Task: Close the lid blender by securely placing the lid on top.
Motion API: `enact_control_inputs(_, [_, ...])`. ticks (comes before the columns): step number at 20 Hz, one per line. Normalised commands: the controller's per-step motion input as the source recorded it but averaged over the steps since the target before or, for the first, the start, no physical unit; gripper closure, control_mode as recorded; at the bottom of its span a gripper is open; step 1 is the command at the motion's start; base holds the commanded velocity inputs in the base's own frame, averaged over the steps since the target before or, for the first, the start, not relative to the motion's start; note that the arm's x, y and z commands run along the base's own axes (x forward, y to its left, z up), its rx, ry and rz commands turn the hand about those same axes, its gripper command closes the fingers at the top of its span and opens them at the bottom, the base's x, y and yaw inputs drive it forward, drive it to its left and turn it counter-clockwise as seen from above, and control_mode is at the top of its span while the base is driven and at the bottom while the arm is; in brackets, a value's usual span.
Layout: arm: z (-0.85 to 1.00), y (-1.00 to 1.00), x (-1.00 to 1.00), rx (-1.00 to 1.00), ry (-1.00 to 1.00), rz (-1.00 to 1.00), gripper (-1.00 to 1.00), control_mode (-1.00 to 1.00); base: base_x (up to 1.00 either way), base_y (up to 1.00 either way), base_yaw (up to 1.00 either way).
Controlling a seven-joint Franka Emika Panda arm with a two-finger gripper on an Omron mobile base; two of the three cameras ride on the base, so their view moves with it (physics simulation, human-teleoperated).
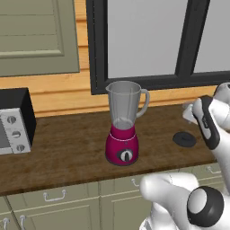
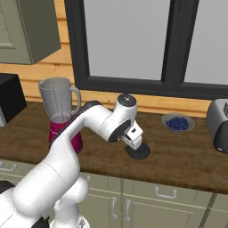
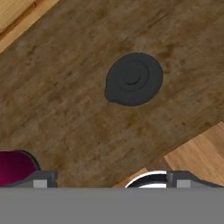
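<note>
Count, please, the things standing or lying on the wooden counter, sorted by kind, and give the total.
Blender: 1
Lid: 1
Box appliance with knobs: 1
Toaster: 1
Bowl of blueberries: 1
Total: 5

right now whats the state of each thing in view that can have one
blender: upright on the counter, jar open on top, no lid on it
lid: lying flat on the counter, apart from the blender, not held
gripper: above the lid, fingers open, holding nothing
bowl: upright, holding blueberries
</note>
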Motion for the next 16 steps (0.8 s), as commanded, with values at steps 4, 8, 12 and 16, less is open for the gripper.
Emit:
enact_control_inputs(4, [-0.35,-0.41,0.29,0.08,0.21,-0.17,-1.00,-1.00,0.00,0.00,0.00])
enact_control_inputs(8, [-0.46,-0.23,0.49,0.04,0.17,-0.06,-1.00,-1.00,0.00,0.00,0.00])
enact_control_inputs(12, [-0.60,-0.01,0.41,0.00,0.07,-0.01,-1.00,-1.00,0.00,0.00,0.00])
enact_control_inputs(16, [-0.54,0.00,0.37,0.00,0.12,0.00,-1.00,-1.00,0.00,0.00,0.00])
